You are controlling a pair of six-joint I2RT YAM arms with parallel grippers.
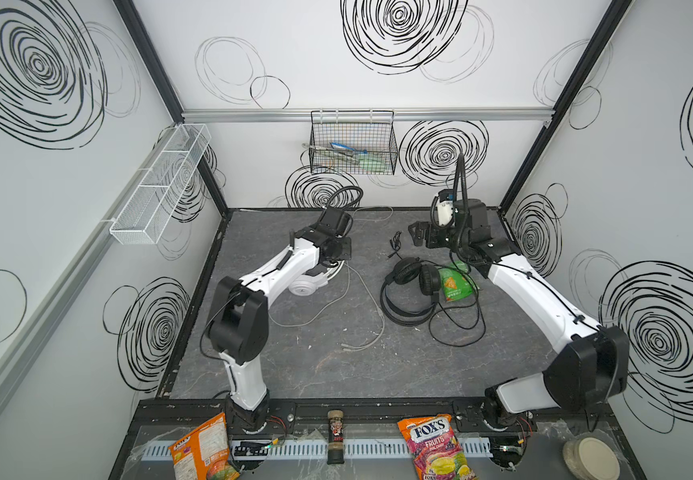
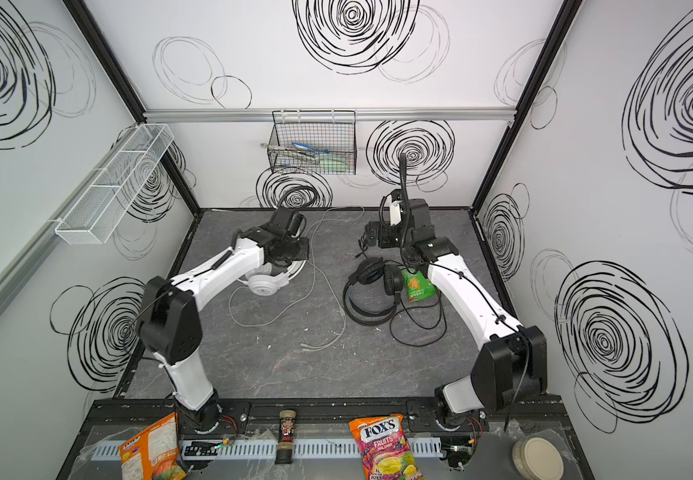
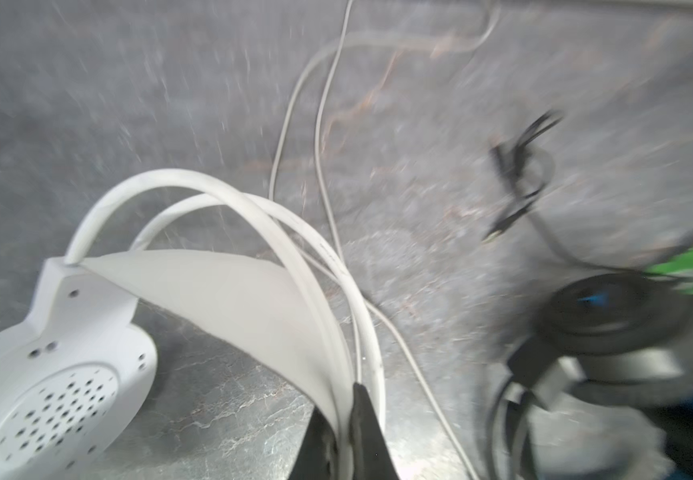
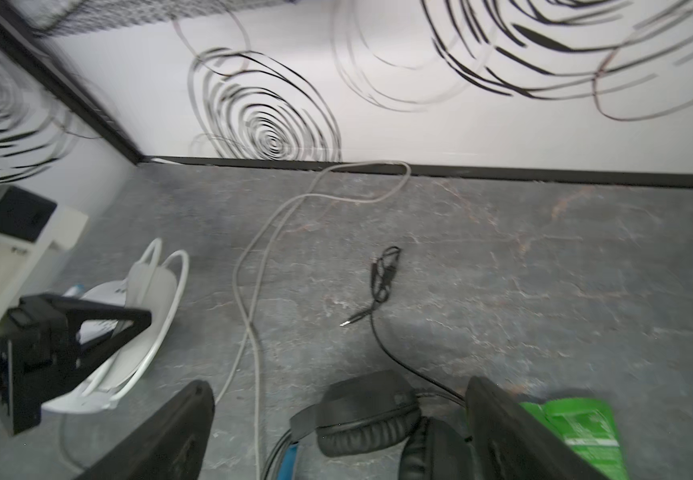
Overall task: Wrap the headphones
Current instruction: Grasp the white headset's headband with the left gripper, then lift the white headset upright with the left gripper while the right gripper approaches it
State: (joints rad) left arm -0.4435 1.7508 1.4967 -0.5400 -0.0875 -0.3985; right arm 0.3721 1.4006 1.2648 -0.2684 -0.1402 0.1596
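The white headphones (image 1: 306, 286) are held up over the back left of the grey floor, partly under my left arm. My left gripper (image 3: 342, 411) is shut on their white headband (image 3: 253, 299); the same grip shows from the side in the right wrist view. Their white cable (image 1: 362, 291) trails loosely across the middle of the floor. The black headphones (image 1: 411, 286) with a blue-lined band lie to the right, their black cable (image 1: 457, 328) in loose loops. My right gripper (image 4: 338, 388) hangs open well above the black ear cups (image 4: 365, 415), holding nothing.
A green snack packet (image 1: 455, 284) lies against the black headphones. A black wire basket (image 1: 353, 145) hangs on the back wall and a white mesh basket (image 1: 157, 187) on the left wall. Snack bags (image 1: 436, 449), a bottle (image 1: 335, 436) and a jar (image 1: 594, 457) sit on the front ledge.
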